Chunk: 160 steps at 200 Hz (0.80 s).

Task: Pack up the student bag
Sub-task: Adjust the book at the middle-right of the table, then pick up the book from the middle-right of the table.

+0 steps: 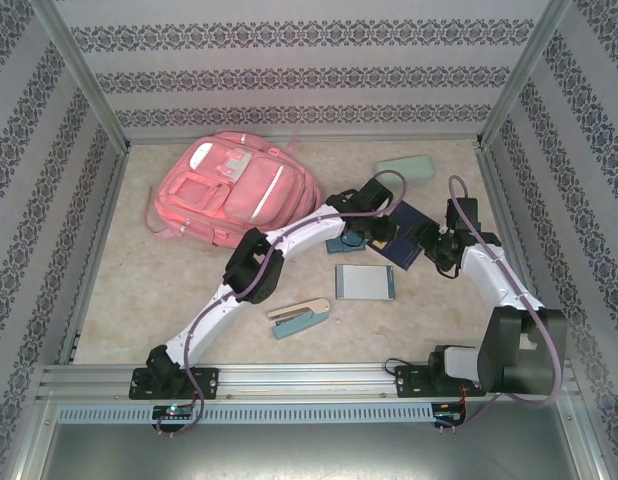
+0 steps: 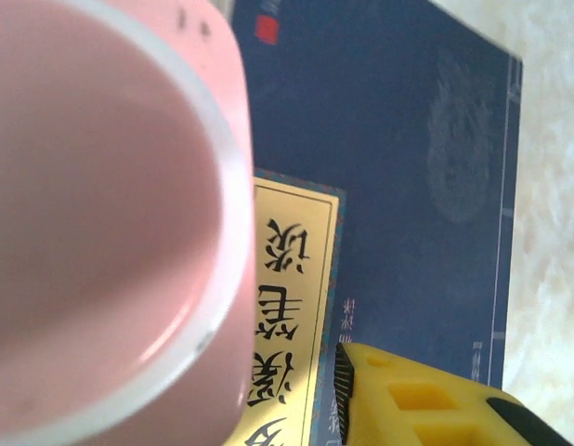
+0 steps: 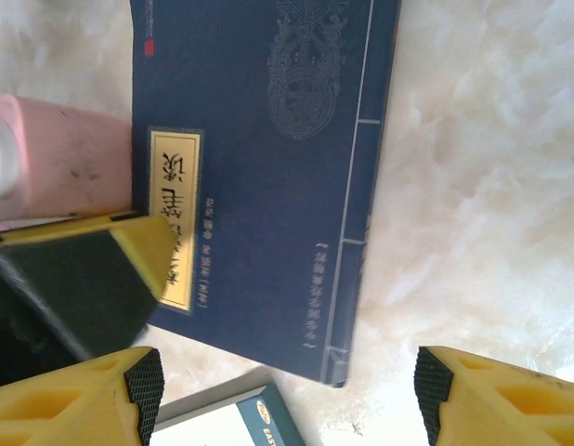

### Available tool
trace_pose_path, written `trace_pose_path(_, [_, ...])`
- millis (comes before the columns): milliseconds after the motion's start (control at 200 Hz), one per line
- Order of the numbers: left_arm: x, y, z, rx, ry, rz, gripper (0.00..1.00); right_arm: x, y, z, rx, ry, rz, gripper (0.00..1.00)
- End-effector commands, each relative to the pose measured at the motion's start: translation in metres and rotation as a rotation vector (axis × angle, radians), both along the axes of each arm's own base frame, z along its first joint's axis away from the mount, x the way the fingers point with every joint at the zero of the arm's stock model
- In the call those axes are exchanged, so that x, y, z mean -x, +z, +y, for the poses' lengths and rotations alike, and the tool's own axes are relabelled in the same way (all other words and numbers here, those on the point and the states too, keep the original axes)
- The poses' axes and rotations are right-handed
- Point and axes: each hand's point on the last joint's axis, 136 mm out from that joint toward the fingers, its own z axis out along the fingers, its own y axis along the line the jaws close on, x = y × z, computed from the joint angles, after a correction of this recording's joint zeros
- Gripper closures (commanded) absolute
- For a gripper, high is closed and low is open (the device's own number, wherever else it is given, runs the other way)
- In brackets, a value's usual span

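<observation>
1. A pink backpack (image 1: 234, 190) is seen lying front-up at the far left of the table (image 1: 189, 290), well apart from both grippers; the left arm's upper section crosses just beside its near right corner.
2. A dark blue book (image 3: 268, 167) with a yellow title label is laid flat right of centre, and both grippers are gathered over it.
3. The left gripper (image 1: 361, 232) is poised low above the book's label. One yellow finger (image 2: 426, 404) is caught in its wrist view, with a pink, white-rimmed object (image 2: 101, 232) pressed close to the lens. Its jaws are not clamped on that object.
4. The right gripper (image 3: 287, 395) is held over the book's near edge, its jaws spread wide with nothing between them.
5. In the right wrist view, the pink object is shown beside the book's left edge, just behind a finger of the left gripper.
6. A pale blue notebook (image 1: 364, 282) is placed just near of the book, a stapler (image 1: 299, 318) nearer the arm bases, and a mint-green pencil case (image 1: 407, 168) at the far right.
</observation>
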Motion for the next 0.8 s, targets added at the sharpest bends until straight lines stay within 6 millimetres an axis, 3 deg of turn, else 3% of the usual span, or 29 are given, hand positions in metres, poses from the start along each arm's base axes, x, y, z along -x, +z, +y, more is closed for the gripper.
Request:
trace_pose_path(0, [-0.020,-0.005,0.021,-0.037,0.077,0.001,0.60,-0.008,-0.009,-0.006,0.028,0.009,-0.007,0.26])
trace_pose_path(295, [-0.032,0.006,0.019,-0.009,0.085,-0.041,0.56,-0.027,-0.033,-0.008,0.017,0.005,0.061,0.26])
trace_pose_path(445, [-0.036,-0.009,0.020,-0.014,0.088,-0.008,0.57,-0.038,-0.042,-0.008,0.007,0.004,0.066,0.27])
trace_pose_path(620, [-0.027,-0.030,0.021,-0.025,0.075,0.052,0.57,-0.048,-0.048,-0.013,0.031,-0.001,0.074,0.27])
trace_pose_path(794, [-0.016,-0.037,0.018,-0.005,0.067,0.118,0.62,-0.057,-0.059,-0.017,0.042,-0.001,0.097,0.28])
